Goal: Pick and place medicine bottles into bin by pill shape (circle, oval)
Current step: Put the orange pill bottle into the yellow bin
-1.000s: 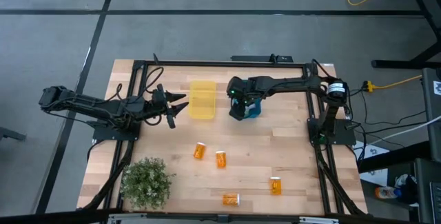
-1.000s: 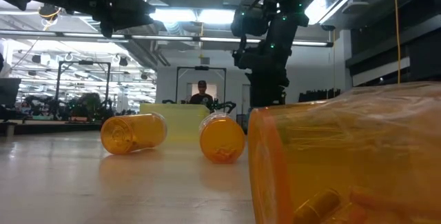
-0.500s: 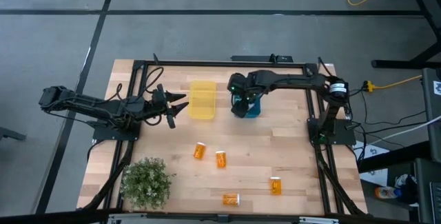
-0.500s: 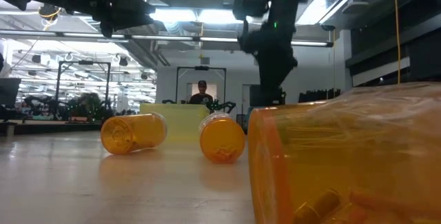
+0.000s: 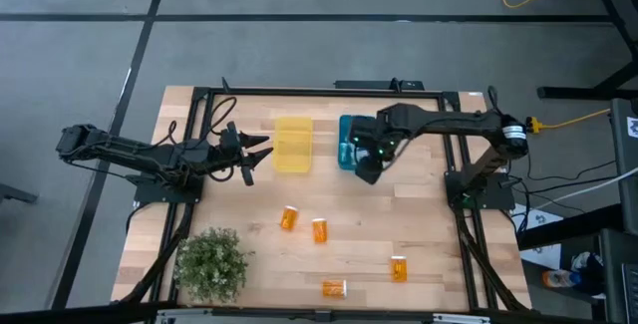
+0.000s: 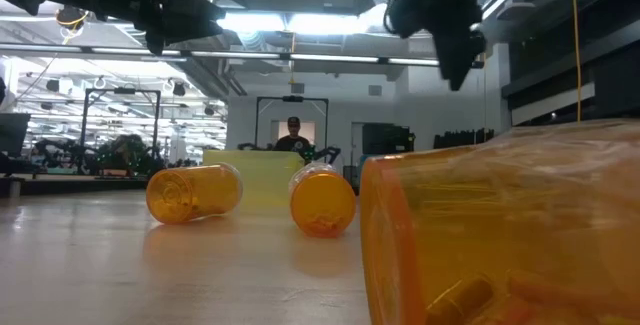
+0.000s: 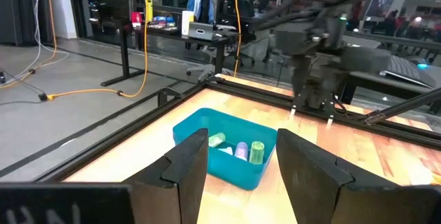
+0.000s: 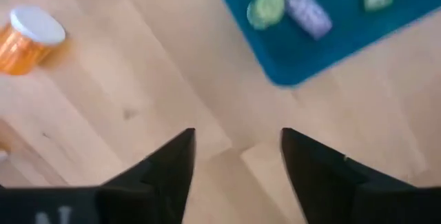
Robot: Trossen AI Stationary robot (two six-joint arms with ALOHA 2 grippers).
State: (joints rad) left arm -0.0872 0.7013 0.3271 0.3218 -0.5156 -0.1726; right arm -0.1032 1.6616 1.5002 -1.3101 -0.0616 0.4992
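Four orange medicine bottles lie on their sides on the wooden table (image 5: 429,214): two mid-table (image 5: 288,218) (image 5: 319,229) and two near the front (image 5: 399,268) (image 5: 333,288). Several clear and greenish bottles (image 7: 241,150) lie in the blue bin (image 5: 348,145). The yellow bin (image 5: 293,145) stands to its left. My right gripper (image 5: 367,171) is open and empty, raised just off the blue bin's near right corner. My left gripper (image 5: 259,152) is open and empty, left of the yellow bin.
A potted green plant (image 5: 211,262) stands at the table's near left corner. A black frame (image 5: 319,91) runs around the table's edges. In the low view one orange bottle (image 6: 510,235) lies right before the camera. A person (image 6: 293,135) stands far behind the table.
My right gripper has gone from above the blue bin toward the table's right and near edges and has risen, which leaves the bin's left part uncovered in the high view. The orange bottles have stayed where they were.
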